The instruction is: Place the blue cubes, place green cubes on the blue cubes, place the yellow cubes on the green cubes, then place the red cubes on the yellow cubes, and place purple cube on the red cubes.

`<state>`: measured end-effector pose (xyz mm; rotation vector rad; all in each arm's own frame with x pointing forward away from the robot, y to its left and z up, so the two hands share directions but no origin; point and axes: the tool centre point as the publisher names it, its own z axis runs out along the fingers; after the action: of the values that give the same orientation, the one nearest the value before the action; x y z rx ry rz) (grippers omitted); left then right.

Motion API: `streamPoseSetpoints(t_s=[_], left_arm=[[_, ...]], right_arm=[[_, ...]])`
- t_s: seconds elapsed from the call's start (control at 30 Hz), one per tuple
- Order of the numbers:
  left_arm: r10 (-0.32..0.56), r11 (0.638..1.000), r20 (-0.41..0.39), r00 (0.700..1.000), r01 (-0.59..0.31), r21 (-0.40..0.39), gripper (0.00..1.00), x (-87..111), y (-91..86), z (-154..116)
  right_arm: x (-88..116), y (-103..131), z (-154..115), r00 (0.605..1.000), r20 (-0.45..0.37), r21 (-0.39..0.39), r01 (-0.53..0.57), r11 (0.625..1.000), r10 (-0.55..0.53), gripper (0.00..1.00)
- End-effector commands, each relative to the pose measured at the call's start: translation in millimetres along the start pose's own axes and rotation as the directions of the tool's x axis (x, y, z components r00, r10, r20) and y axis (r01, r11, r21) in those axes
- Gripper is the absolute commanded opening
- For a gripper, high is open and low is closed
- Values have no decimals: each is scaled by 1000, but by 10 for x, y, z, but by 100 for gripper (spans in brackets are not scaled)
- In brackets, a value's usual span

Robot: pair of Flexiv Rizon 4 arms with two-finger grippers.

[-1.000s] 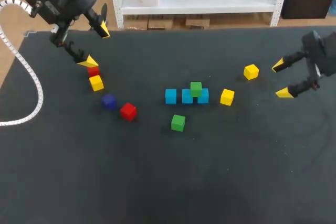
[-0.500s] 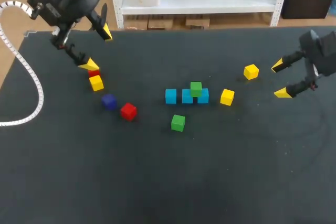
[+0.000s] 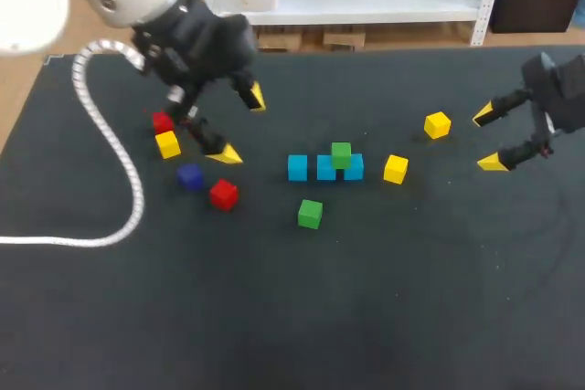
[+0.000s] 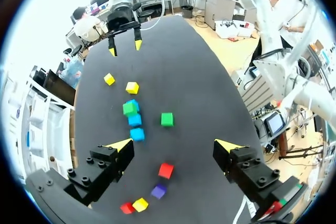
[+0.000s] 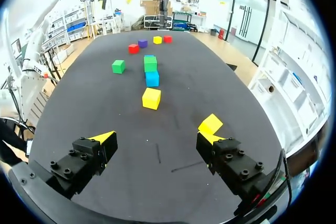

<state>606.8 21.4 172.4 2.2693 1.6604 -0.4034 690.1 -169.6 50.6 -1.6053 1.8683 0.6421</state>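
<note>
1. The left arm has swung in from the far left corner toward the middle. The left claw [image 3: 240, 126] is now past the two cubes it was next to. The right arm has stayed put, and no cube has moved.
2. Three blue cubes [image 3: 325, 169] sit in a row, with small gaps between them, in the middle of the table [image 3: 366, 317].
3. The top green cube [image 3: 341, 153] sits on the row, over the two blue ones on the right.
4. The loose green cube [image 3: 310, 214] lies on the table just in front of the row.
5. The near yellow cube [image 3: 396, 169] is just right of the row. The far yellow cube [image 3: 438, 124] is farther back, near the right claw [image 3: 488, 139].
6. To the left lie the front red cube [image 3: 223, 194] and the purple cube [image 3: 189, 176]. Behind them the left yellow cube [image 3: 167, 144] touches the back red cube [image 3: 163, 121].
7. The left claw is spread wide and holds nothing. It is over the table between those cubes and the blue row.
8. The right claw is spread too, with nothing in it, near the table's right side.
</note>
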Motion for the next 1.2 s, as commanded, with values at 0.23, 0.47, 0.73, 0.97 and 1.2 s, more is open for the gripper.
streamPoseSetpoints(t_s=[0.23, 0.47, 0.73, 0.97, 1.2], left_arm=[[-15, 1000, -61, 998, 16, 20, 100, -334, 52, 682], [-85, 996, -119, 989, 84, -15, 100, -271, 27, 1005], [-122, 992, -151, 981, 118, -35, 100, -121, 7, 1311], [-96, 995, -178, 979, 95, -17, 100, -85, -3, 1471], [-54, 998, -199, 978, 58, 17, 100, -74, 29, 1622]], right_arm=[[3, 1, 1, 1000, 2, 1, 1, 1000, -1, 100], [3, 1, 1, 1000, 2, 1, 1, 1000, -1, 100], [3, 1, 1, 1000, 2, 1, 1, 1000, -1, 100], [3, 1, 1, 1000, 2, 1, 1, 1000, -1, 100], [3, 1, 1, 1000, 2, 1, 1, 1000, -1, 100]])
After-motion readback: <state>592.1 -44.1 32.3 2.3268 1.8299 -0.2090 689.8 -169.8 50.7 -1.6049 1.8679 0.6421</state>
